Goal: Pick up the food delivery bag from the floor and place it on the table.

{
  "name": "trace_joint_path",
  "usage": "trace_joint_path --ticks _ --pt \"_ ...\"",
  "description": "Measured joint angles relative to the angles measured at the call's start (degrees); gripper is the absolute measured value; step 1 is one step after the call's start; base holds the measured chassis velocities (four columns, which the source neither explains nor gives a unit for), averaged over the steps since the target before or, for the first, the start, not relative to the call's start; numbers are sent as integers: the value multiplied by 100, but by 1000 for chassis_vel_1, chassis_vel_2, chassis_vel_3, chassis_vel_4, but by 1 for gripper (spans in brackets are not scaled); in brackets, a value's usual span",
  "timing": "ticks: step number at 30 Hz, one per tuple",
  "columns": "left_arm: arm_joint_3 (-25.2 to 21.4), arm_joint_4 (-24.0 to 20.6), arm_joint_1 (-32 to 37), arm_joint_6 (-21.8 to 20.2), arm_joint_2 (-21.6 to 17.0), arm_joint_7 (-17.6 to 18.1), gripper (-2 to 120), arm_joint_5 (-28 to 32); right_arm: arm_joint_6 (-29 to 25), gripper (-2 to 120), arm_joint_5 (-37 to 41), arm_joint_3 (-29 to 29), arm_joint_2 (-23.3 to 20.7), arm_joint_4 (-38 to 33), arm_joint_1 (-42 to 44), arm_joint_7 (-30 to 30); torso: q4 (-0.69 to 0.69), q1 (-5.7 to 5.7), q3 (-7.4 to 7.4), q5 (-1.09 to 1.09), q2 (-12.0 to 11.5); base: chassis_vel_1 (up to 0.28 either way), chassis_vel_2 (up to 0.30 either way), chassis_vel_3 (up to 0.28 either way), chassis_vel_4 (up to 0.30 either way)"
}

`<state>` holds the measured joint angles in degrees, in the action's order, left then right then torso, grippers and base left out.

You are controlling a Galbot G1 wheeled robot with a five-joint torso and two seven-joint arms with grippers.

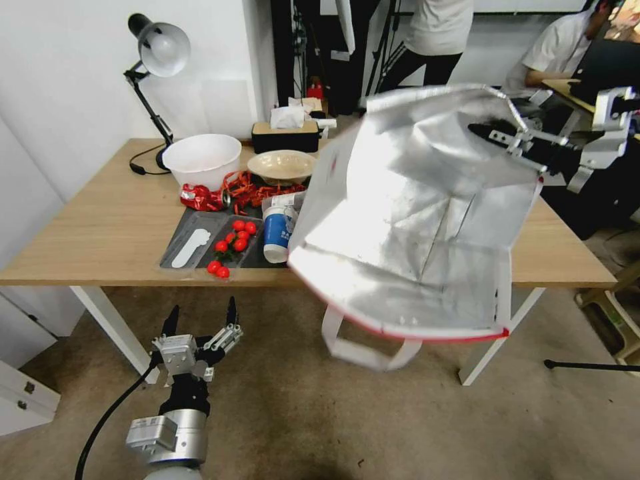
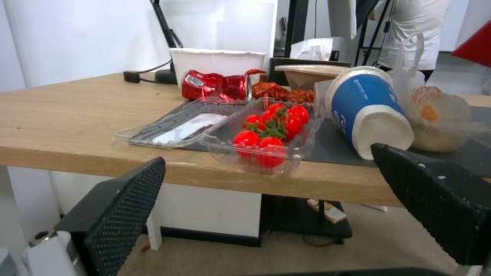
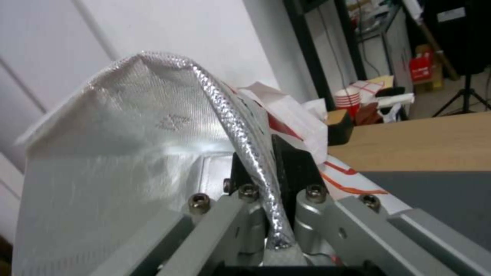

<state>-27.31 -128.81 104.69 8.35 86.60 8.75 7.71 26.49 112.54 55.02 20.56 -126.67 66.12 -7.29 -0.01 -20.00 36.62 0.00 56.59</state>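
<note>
One food delivery bag (image 1: 413, 220) hung tilted above the desk (image 1: 100, 227), its foil rim clamped in the right end effector (image 1: 497, 137). Left end effector (image 1: 200, 320) gaped wide, empty, over the floor (image 1: 300, 413).

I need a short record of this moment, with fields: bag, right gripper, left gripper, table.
bag: red-and-white foil-lined food delivery bag, lifted off the floor, tilted, mouth toward the camera, white strap hanging
right gripper: right gripper, shut on the bag's foil rim
left gripper: left gripper, open, low before the table edge
table: light-wood table, holding a tomato tray, white bowl, blue cup
</note>
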Motion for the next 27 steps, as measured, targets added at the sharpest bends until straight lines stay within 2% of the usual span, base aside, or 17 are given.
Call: trace_joint_path --ticks 6,18,27 --pt "-5 0 5 2 11 14 100 -20 -69 0 126 -667 62 305 -750 -331 2 0 0 0 0 0 0 0 0" --pt "-2 -23 15 -5 -102 -4 100 -7 -106 0 197 -751 100 714 -872 -544 0 0 0 0 0 0 0 0 0" --pt "34 -39 25 -27 -174 -42 100 4 -78 0 156 -764 -38 1078 -838 -527 0 1 0 0 -1 0 0 0 0"
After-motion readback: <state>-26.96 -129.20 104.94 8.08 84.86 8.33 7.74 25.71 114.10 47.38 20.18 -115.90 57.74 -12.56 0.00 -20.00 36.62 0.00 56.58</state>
